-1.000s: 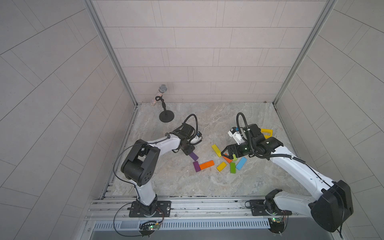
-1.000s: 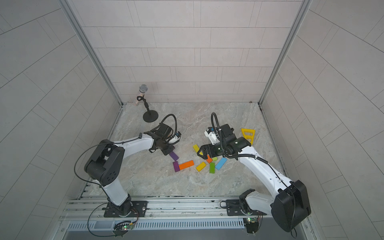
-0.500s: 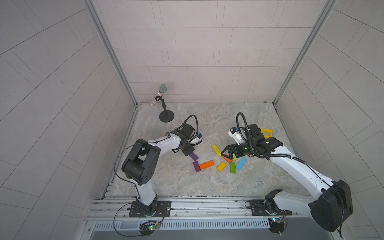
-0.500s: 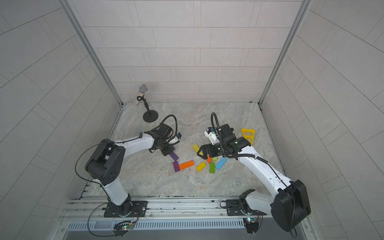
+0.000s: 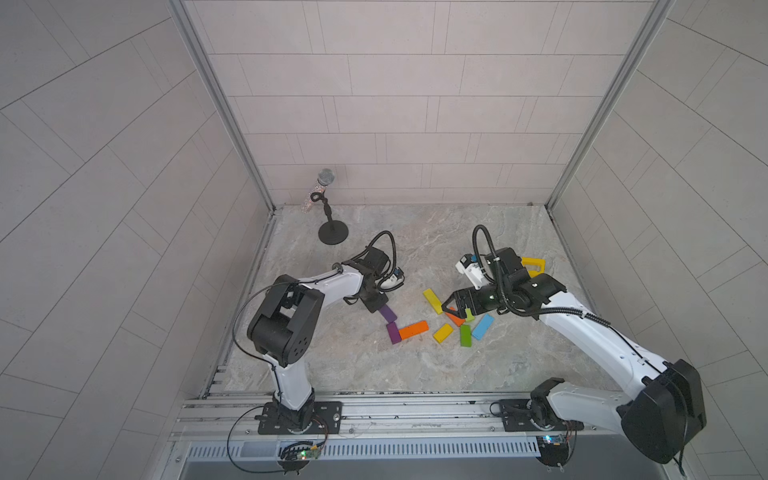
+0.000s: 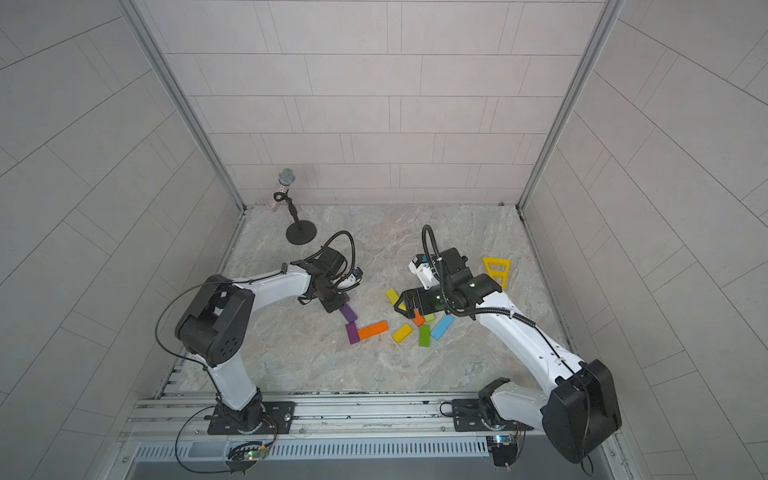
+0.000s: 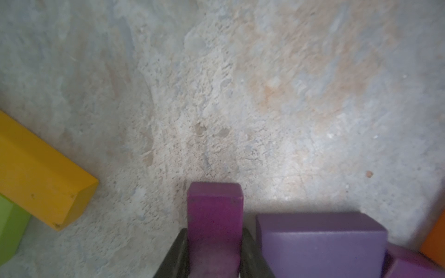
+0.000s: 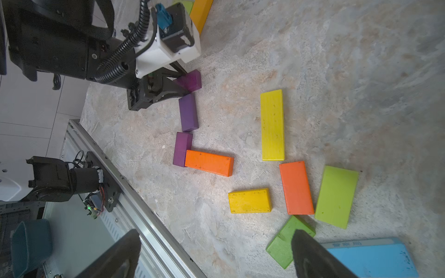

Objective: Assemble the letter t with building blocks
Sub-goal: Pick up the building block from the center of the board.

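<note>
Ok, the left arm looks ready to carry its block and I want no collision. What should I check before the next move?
1. Grip: left end effector shut on the magenta block: ok.
2. Seating: block centred between the fingers: ok.
3. Neighbour: dark purple block apart from the held one: ok, a narrow gap shows.
4. Same neighbour touching a finger: cannot tell.
5. Lift: held block off the table: cannot tell.
6. Other side: right end effector open and empty, right arm apart from the left arm: ok.
</note>
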